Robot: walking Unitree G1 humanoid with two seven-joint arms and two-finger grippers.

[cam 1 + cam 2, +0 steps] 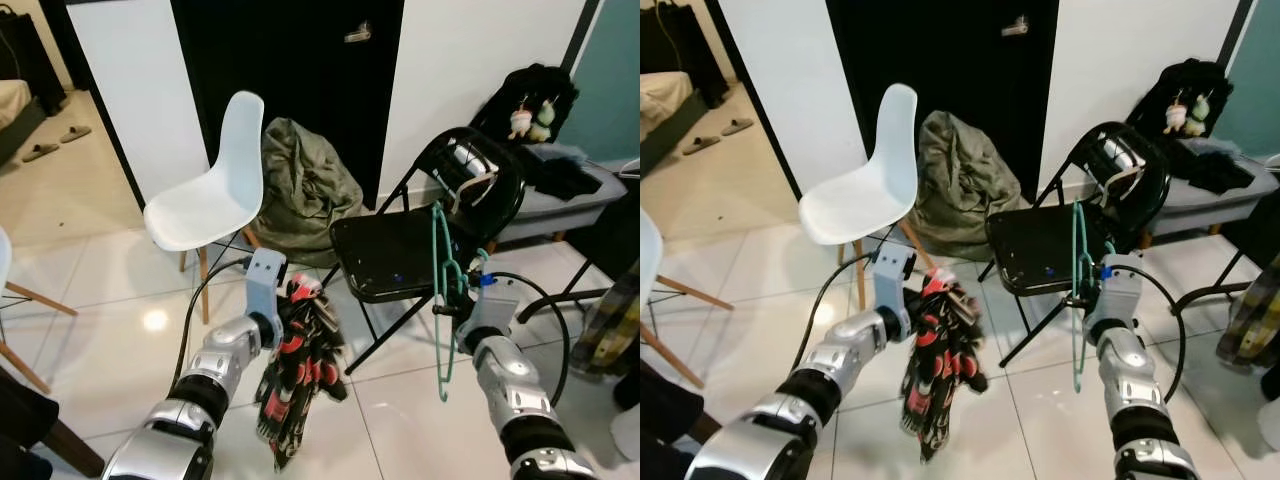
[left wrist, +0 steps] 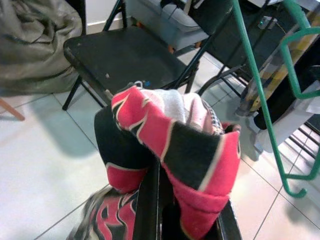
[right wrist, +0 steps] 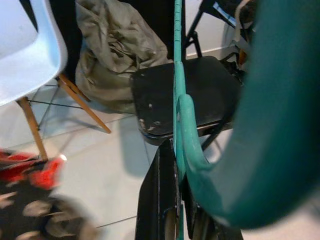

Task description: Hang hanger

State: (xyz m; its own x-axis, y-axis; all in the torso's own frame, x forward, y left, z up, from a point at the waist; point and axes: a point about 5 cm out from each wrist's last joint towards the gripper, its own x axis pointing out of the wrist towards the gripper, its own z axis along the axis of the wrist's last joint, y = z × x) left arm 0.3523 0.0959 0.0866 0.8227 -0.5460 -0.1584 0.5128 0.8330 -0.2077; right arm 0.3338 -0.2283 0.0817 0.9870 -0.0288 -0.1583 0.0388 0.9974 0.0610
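In front of the black folding chair (image 1: pixel 400 255), the right gripper (image 1: pixel 452 306) pinches a thin green plastic hanger (image 1: pixel 442 300) (light, stiff, maybe slippery); the left gripper (image 1: pixel 285 300) squeezes a soft red-and-black cloth (image 1: pixel 300 370).

- The floor (image 1: pixel 120 330) is glossy white tile with thin dark joints; a bright spot of light reflects off it beside the white chair's legs.
- A white chair (image 1: pixel 210 190) with wooden legs stands on the tiles near the wall.
- Just beside it, an olive-green bag (image 1: pixel 305 190) slumps on the floor against the dark door.
- A black folding chair (image 1: pixel 420 240) stands to the right of the bag.
- A grey bench (image 1: pixel 570 205) sits farther right by the wall, dark clothes and a black bag piled on it.
- Two slippers (image 1: pixel 55 143) lie on the beige floor at far left.
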